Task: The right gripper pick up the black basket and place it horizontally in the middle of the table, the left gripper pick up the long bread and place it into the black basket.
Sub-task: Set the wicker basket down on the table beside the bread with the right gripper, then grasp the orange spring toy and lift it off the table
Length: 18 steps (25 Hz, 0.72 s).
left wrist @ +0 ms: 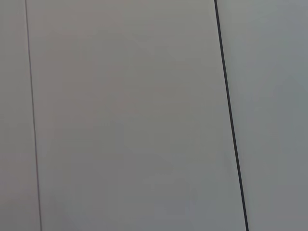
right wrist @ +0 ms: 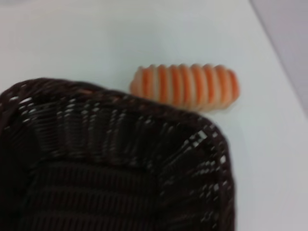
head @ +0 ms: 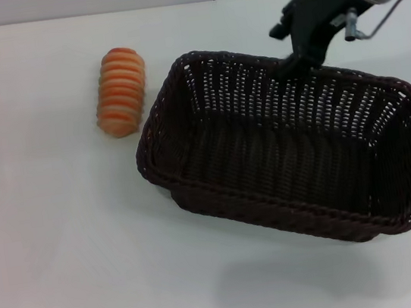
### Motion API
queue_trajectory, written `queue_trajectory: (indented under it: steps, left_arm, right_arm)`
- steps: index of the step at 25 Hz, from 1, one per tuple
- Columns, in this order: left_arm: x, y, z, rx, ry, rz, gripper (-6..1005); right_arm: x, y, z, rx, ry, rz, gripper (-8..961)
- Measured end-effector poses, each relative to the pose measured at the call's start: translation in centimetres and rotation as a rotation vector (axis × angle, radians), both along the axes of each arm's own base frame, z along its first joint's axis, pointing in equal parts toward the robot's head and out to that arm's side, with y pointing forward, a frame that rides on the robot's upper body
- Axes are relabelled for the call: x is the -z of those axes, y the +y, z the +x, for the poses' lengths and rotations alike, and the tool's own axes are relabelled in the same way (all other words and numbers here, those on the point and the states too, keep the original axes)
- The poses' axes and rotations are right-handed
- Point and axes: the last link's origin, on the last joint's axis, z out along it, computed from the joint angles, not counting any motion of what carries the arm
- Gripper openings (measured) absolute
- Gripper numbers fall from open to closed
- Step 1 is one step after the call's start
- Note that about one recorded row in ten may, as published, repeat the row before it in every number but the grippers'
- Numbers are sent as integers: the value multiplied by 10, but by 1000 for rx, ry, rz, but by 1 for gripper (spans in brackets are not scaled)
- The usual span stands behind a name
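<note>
The black basket (head: 276,217) fills the middle and right of the head view, its long side running slantwise from far left to near right. My right gripper (head: 301,58), black fingers under a silver wrist, is at the basket's far rim and is open. A faint shadow lies on the table (head: 67,258) apart from the basket's near edge. The long bread (head: 121,91), orange with pale ridges, lies on the table just left of the basket. The right wrist view shows the basket's inner wall (right wrist: 144,125) and the bread (right wrist: 185,86) beyond its rim. My left gripper is out of view.
The left wrist view shows only grey wall panels (left wrist: 125,115) with a dark seam. A wall runs along the far table edge (head: 94,14) in the head view. White tabletop stretches left of and in front of the basket.
</note>
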Motion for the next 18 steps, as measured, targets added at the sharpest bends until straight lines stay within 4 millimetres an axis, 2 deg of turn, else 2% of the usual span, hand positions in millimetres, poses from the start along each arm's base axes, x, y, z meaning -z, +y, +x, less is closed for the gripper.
queue_trajectory:
  steps: [4, 8, 9, 10, 11, 12, 13, 14, 15, 16, 18]
  left_arm:
    - [0, 0, 0, 1, 0, 0, 747]
    - [0, 0, 0, 0, 0, 0, 746]
    - [0, 0, 0, 0, -1, -2, 746]
    - [0, 0, 0, 0, -1, -2, 746]
    - [-1, 1, 2, 5, -2, -4, 746]
    - [-1, 1, 2, 5, -2, -4, 746]
    - [-1, 1, 2, 5, -2, -4, 745]
    - [-2, 2, 4, 9, -4, -7, 745]
    - [-2, 2, 4, 9, -4, -7, 745]
    - [-2, 8, 12, 18, -16, -52, 745]
    - [-4, 9, 15, 19, -18, -63, 744]
  right_arm:
    - [-5, 4, -13, -60, 32, 97, 585]
    - [-32, 1, -31, -150, 74, 298, 589]
    - [-51, -7, -37, -182, 105, 396, 589]
    - [-51, -7, -37, -182, 105, 396, 589]
    - [-73, -19, -42, -204, 176, 487, 589]
    - [-73, -19, -42, -204, 176, 487, 589]
    - [-84, -27, -44, -213, 222, 530, 589]
    - [-106, -42, -43, -214, 333, 607, 589]
    - [-106, -42, -43, -214, 333, 607, 589]
    - [-124, -57, -37, -200, 442, 659, 589]
    - [-130, -63, -33, -185, 496, 674, 589]
